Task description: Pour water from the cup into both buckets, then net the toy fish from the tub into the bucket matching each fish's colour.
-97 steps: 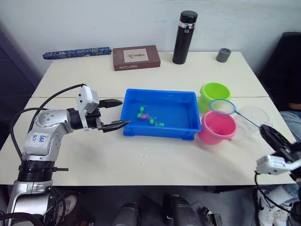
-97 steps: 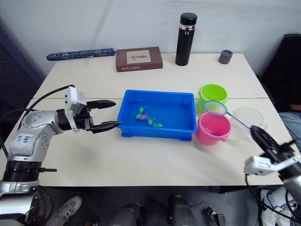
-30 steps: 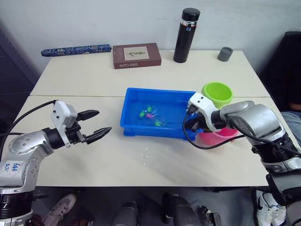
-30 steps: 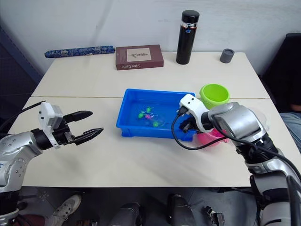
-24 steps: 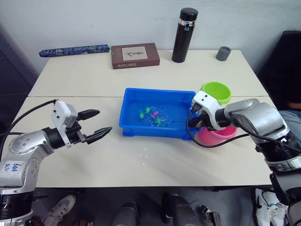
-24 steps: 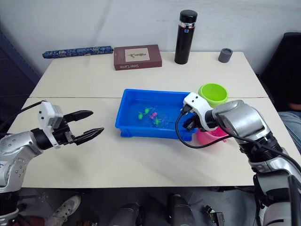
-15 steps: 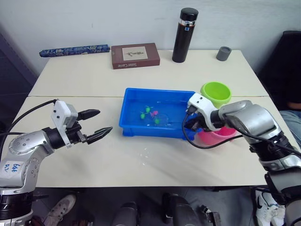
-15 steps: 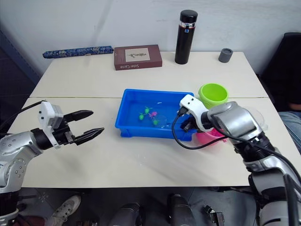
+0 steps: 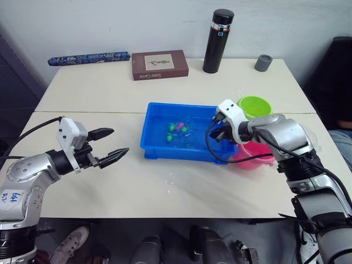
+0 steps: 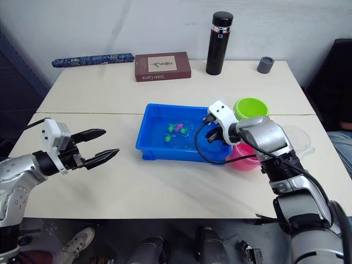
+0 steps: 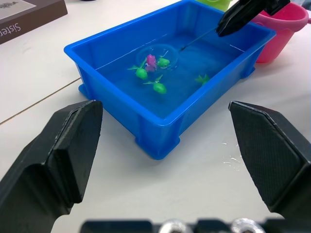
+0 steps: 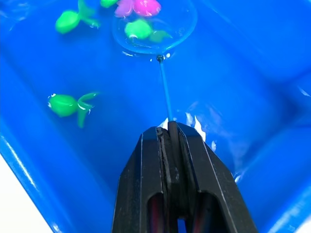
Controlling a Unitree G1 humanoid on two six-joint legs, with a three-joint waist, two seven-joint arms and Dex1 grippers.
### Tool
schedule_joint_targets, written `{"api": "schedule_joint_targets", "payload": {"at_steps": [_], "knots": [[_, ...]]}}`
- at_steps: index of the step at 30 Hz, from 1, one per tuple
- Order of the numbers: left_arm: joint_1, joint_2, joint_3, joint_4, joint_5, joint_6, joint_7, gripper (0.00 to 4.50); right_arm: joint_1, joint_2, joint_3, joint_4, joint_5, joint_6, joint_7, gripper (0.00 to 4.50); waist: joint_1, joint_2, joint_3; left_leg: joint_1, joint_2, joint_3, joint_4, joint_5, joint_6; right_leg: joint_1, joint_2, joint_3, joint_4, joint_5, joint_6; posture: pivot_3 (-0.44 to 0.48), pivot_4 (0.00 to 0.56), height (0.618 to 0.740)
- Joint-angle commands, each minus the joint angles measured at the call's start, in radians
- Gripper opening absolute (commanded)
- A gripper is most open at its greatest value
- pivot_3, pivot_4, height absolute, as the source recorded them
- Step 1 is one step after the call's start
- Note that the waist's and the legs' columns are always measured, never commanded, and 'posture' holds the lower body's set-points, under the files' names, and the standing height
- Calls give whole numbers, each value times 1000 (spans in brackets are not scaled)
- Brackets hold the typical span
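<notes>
Look to the tall black flask standing upright at the back of the pale table. You see a small grey cup near it on the robot's right. On the flask's other side lies a flat brown box, and beyond that box a long dark blue patterned roll rests along the wall.

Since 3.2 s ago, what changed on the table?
The right gripper, then low at the table's right edge holding the net over the pink bucket, has swung in over the blue tub and dipped the net among the toy fish. The left gripper drew back from the tub, still open. Buckets, flask and book unmoved.
</notes>
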Motion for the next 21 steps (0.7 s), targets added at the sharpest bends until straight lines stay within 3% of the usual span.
{"api": "schedule_joint_targets", "payload": {"at_steps": [1,13,21], "knots": [[-11,15,22,-26,-18,-10,-4,4472,3,-28,-52,-74,20,21,18,0,0,0,0,0,0,0,0,0,0,0,0,0,0,0,0,0,150,739],[-37,9,5,-8,-9,-15,-13,4472,38,-46,-112,-126,52,27,39,0,0,0,0,0,0,0,0,0,0,0,0,0,0,0,0,0,150,739],[-72,16,-10,0,-18,-15,-42,4472,129,-133,-216,-257,136,10,118,0,3,0,0,-1,0,-1,0,0,0,0,0,0,-1,0,0,0,150,739]]}}
